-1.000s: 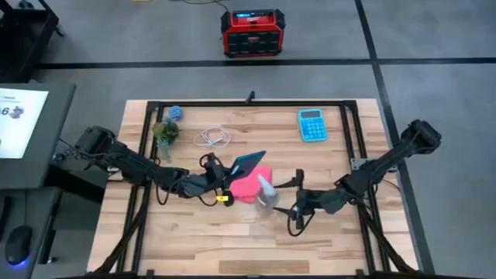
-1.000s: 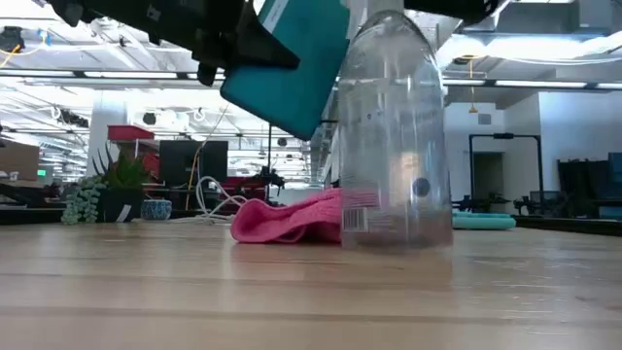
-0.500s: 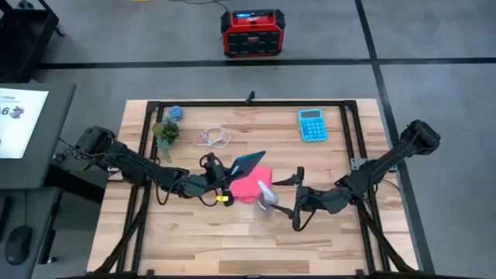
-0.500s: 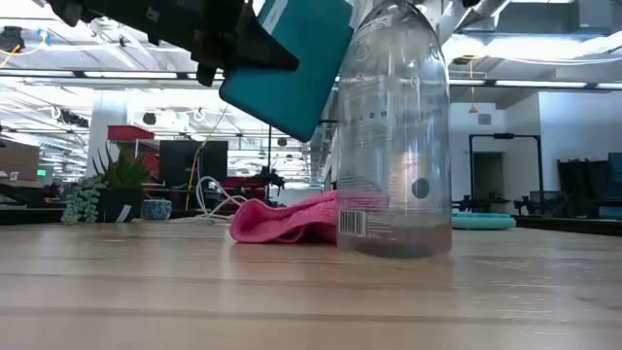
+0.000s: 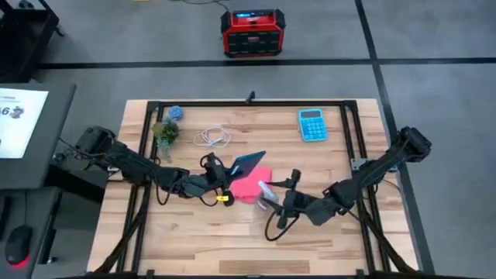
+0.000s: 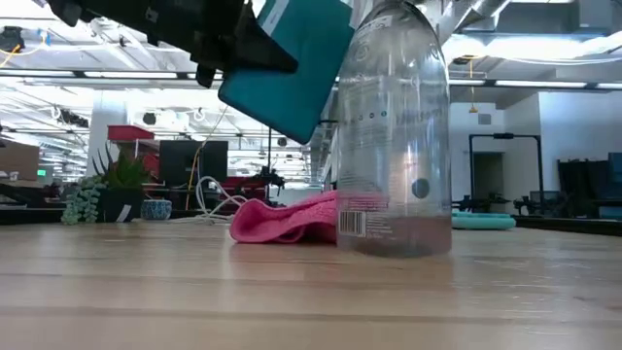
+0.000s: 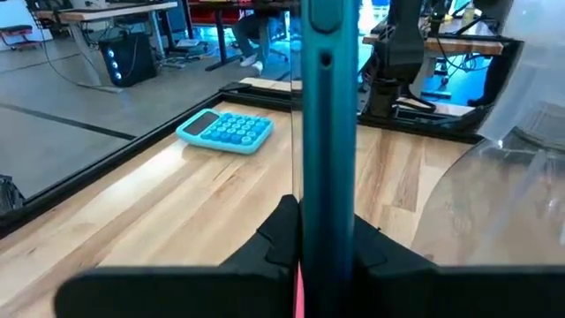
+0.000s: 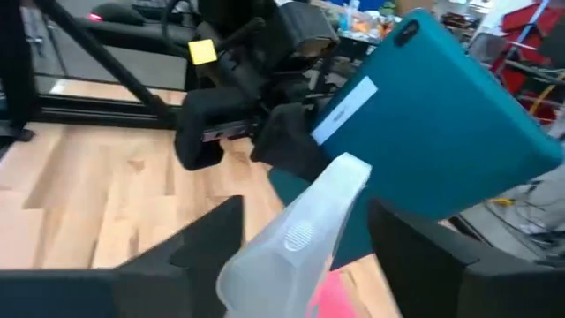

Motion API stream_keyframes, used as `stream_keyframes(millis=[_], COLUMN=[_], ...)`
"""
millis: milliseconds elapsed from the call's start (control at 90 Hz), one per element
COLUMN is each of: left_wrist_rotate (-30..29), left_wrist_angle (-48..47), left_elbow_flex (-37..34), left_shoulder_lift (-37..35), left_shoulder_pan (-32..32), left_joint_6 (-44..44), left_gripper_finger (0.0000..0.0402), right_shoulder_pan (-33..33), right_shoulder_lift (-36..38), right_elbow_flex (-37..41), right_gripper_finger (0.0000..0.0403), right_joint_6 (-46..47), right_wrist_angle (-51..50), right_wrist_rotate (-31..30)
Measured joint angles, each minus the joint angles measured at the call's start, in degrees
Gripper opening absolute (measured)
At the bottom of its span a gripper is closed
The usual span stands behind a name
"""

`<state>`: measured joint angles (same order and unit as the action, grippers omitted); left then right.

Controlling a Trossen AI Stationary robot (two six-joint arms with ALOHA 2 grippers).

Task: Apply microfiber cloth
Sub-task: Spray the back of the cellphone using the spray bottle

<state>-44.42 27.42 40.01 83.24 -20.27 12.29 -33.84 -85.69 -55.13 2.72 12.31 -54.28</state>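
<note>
Cloth (image 6: 282, 220), bright pink and soft, lies rumpled in low folds at the table's (image 5: 325, 248) middle, just behind a clear bottle (image 6: 394, 126). Left gripper (image 5: 219, 184) has its jaws clamped on a teal tablet (image 6: 287, 63), holding it tilted above the cloth's left part. Right gripper (image 5: 283, 205) sits at the bottle, fingers either side of its nozzle (image 8: 296, 231); whether they grip it cannot be told.

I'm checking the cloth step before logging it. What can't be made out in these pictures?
- Microfiber cloth: its near end sits behind the spray bottle in the low view; the teal tablet covers part of it from above.
- Left gripper: shut on the tablet, whose screen shows only edge-on in the left wrist view.
- Right gripper: whether it clamps the bottle is unclear.
</note>
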Motion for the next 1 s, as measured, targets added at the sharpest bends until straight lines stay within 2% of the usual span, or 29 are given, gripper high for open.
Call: stream_keyframes(millis=[78, 122, 344, 633, 811, 1000], left_wrist_rotate=[0.0, 0.01, 0.07, 0.07, 0.17, 0.87], left_wrist_angle=[-0.25, -0.28, -1.14, -1.1, -1.04, -0.74], left_elbow_flex=[0.0, 0.0, 0.0, 0.0, 0.0, 0.0], left_shoulder_lift=[0.0, 0.0, 0.02, 0.02, 0.38, 3.62], left_shoulder_pan=[-0.02, -0.02, -0.02, -0.42, -0.57, -0.43], left_joint_6=[0.23, 0.33, 0.62, 1.99, 4.46, 5.06], left_gripper_finger=[0.0013, 0.0013, 0.0013, 0.0013, 0.0013, 0.0013], right_shoulder_pan=[-0.51, -0.89, -6.55, -22.63, -32.77, -38.61], right_shoulder_lift=[1.75, 3.15, 10.87, 20.08, 20.63, 19.09], right_elbow_flex=[-0.08, -0.2, 0.04, 0.0, 0.0, -0.06], right_gripper_finger=[0.0087, 0.0069, 0.0069, 0.0069, 0.0069, 0.0069], right_joint_6=[4.18, 6.72, 17.61, 34.97, 45.53, 50.96], right_wrist_angle=[-4.54, -8.3, -23.7, -40.36, -49.1, -52.81], right_wrist_rotate=[0.03, 0.09, -3.75, -5.67, -6.96, -7.33])
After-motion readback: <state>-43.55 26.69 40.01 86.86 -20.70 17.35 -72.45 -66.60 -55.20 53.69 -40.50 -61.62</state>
